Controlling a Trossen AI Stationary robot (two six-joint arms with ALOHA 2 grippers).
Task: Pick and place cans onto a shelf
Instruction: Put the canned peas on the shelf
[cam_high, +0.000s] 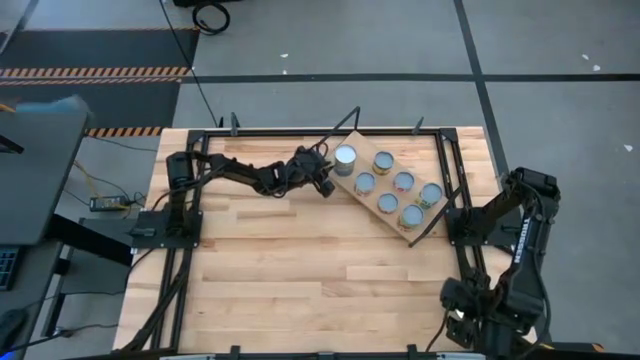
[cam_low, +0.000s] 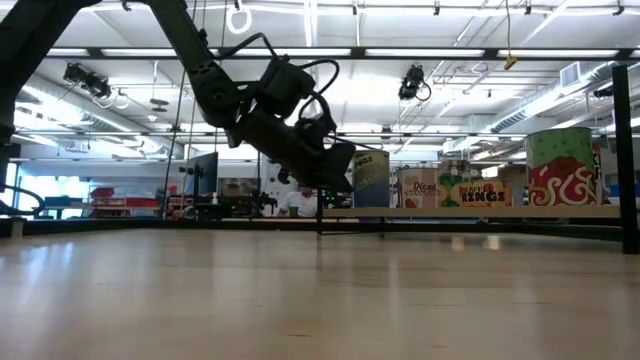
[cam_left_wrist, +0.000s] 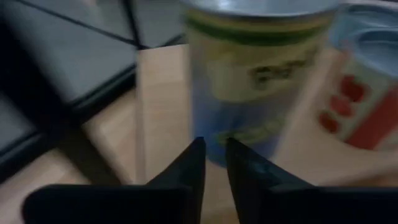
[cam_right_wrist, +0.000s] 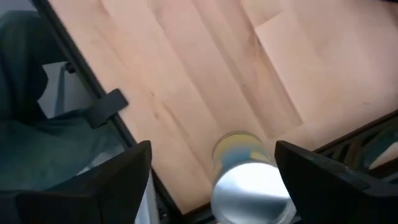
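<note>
Crowding shelf (cam_high: 353, 192) edge, left tool (cam_high: 330, 184), can (cam_high: 345, 155)

high: looking straight down on table (cam_high: 280, 270), both arms | low: sitting at tabletop level, facing the room, catching the left arm and shelf (cam_low: 470, 212) | left wrist: facing a can (cam_left_wrist: 255, 74) very near, also showing in high and low | right wrist: looking down on table edge, 1 can (cam_right_wrist: 249, 180) close

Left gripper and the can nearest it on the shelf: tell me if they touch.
Apart. The left wrist view shows the left gripper nearly shut and empty, with the can standing on the shelf beyond its fingertips.
</note>
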